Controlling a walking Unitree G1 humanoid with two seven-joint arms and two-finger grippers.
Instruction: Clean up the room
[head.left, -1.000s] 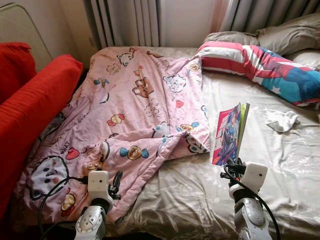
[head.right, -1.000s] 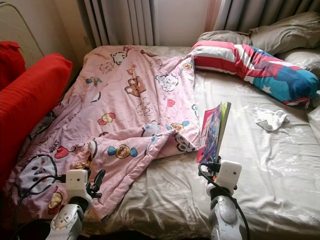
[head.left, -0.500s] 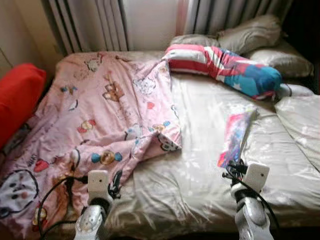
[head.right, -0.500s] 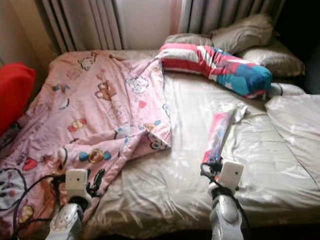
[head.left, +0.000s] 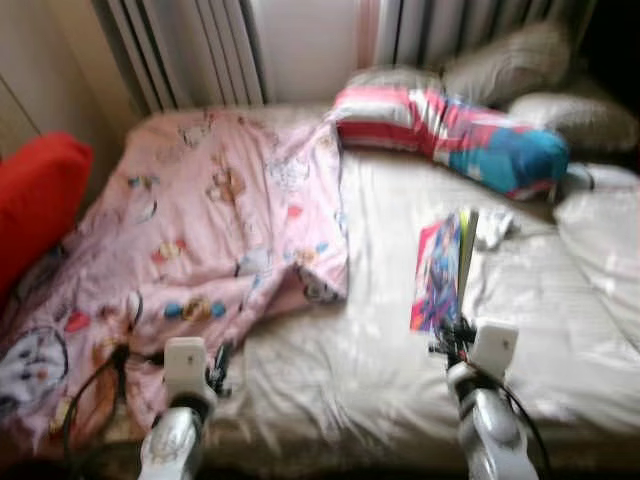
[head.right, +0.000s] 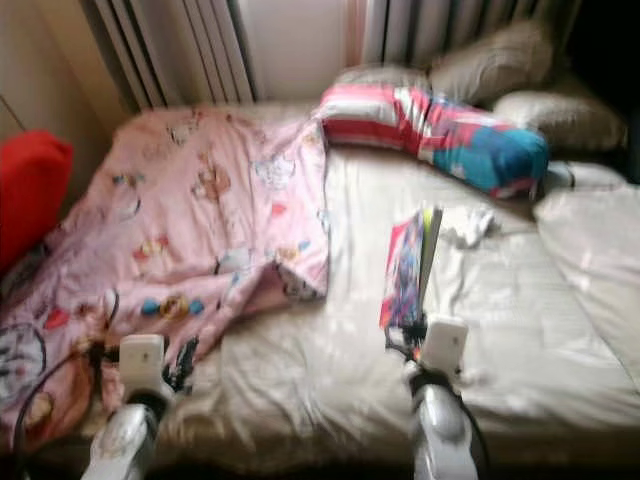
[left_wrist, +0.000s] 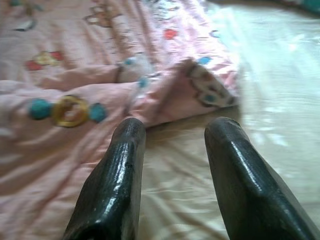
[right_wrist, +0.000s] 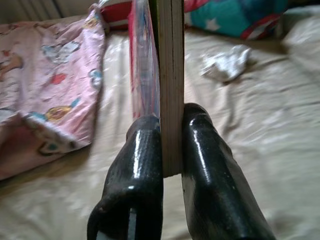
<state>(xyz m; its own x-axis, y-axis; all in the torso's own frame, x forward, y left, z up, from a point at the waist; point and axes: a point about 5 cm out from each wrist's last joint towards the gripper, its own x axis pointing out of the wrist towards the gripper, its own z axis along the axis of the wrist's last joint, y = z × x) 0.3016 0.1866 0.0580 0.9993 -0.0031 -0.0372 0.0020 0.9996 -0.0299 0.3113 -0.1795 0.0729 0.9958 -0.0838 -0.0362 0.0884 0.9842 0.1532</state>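
1. The book (right_wrist: 167, 75) stood on edge above the bed (head.left: 400, 380), toward its right side, clamped at its lower edge by the right gripper (right_wrist: 170, 145).
2. The left gripper (left_wrist: 172, 150) hovered spread and empty over the pink blanket (head.left: 200, 230) by the bed's front edge.
3. Carrying it well probably meant a firm, level grip.

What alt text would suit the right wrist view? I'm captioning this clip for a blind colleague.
The right gripper is shut on a thin book with a colourful cover, held edge-on above a beige bed sheet. A pink cartoon-print blanket lies to one side, a crumpled white cloth and a striped pillow beyond.
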